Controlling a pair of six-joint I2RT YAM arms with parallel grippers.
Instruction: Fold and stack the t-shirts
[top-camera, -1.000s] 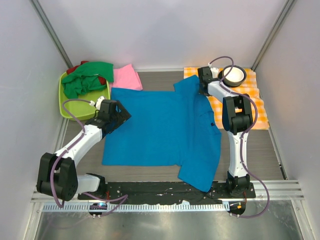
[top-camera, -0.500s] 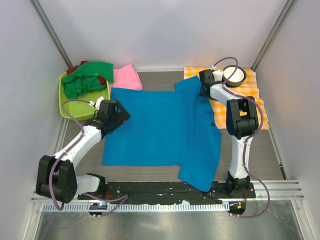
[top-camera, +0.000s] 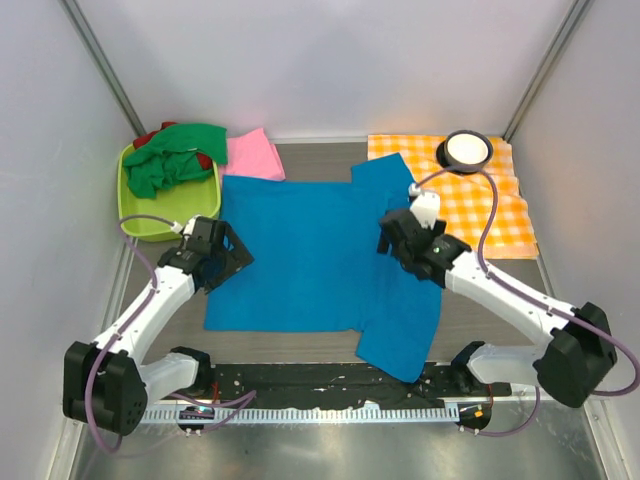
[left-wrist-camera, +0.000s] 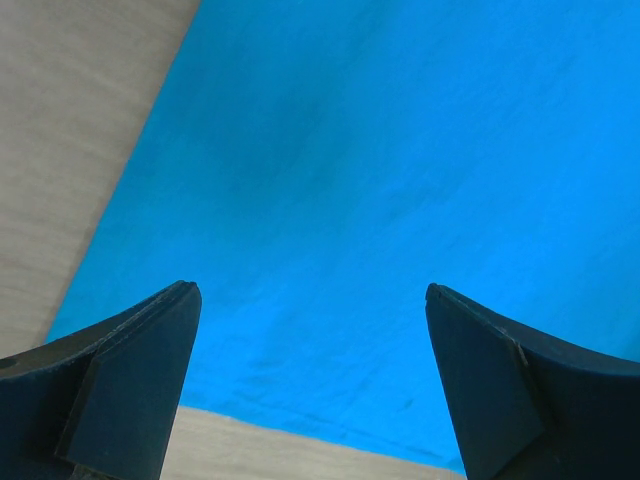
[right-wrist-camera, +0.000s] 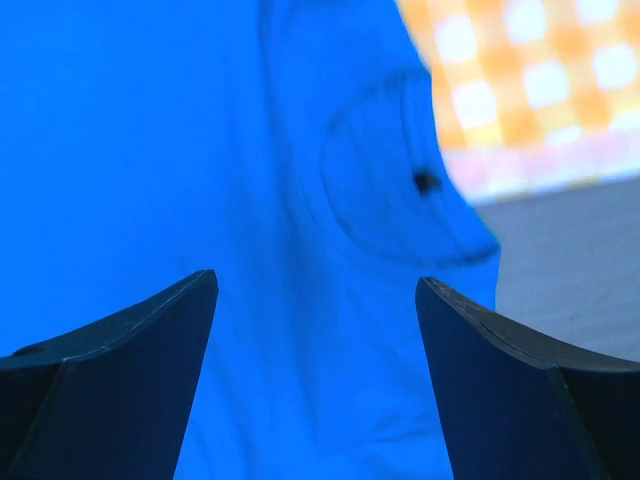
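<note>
The bright blue t-shirt (top-camera: 310, 250) lies spread flat on the table, its right part rumpled toward the near edge. My left gripper (top-camera: 238, 258) hovers open over its left edge; the left wrist view shows blue cloth (left-wrist-camera: 380, 180) and the hem between wide fingers (left-wrist-camera: 130, 370). My right gripper (top-camera: 388, 235) is open above the collar area (right-wrist-camera: 390, 190), holding nothing. A folded pink t-shirt (top-camera: 255, 153) lies at the back. A green t-shirt (top-camera: 175, 160) is heaped in the bin, with a red one (top-camera: 150, 136) peeking out behind.
The lime-green bin (top-camera: 135, 215) stands at the back left. An orange-and-white checked cloth (top-camera: 480, 200) lies at the back right with a round white dish (top-camera: 467, 150) on it. Bare wooden tabletop (left-wrist-camera: 70, 150) shows left of the shirt. Grey walls enclose the workspace.
My right gripper has opened and swung back from the shirt's far right sleeve to above the collar. My left gripper has drawn slightly nearer along the shirt's left edge.
</note>
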